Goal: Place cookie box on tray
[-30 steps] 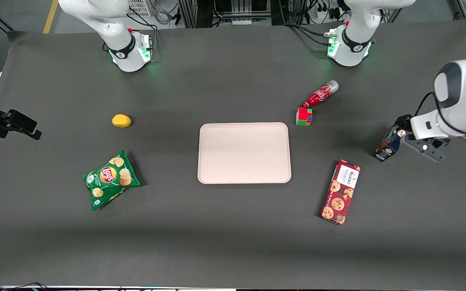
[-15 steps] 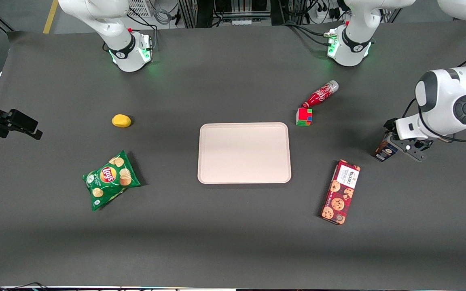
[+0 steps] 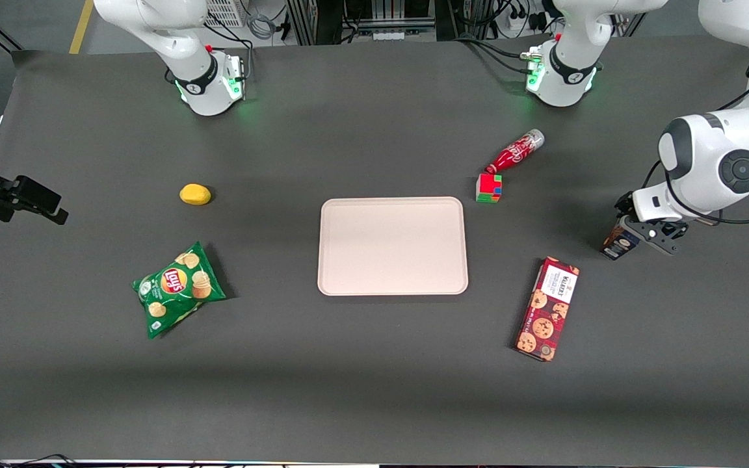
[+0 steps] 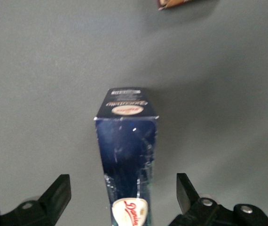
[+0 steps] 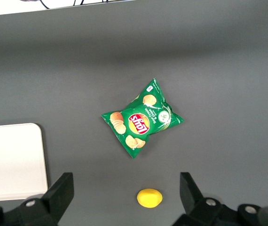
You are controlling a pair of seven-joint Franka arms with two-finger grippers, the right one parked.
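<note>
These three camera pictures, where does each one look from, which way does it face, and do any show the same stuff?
Front view: high above the table, facing both arm bases; the gripper is over the cookie box, away from the tray.
Left wrist view: on the working arm, looking down; open fingers straddle the cookie box.
Right wrist view: on the parked arm, looking down at a chips bag and a yellow fruit.
Shared: cookie box, chips bag.

Shifted over the last second — gripper now straddling the upright cookie box, open fingers either side without touching, where earlier it sat beside the carton. Wrist and forearm swung farther into the front camera's view — more box covered.
</note>
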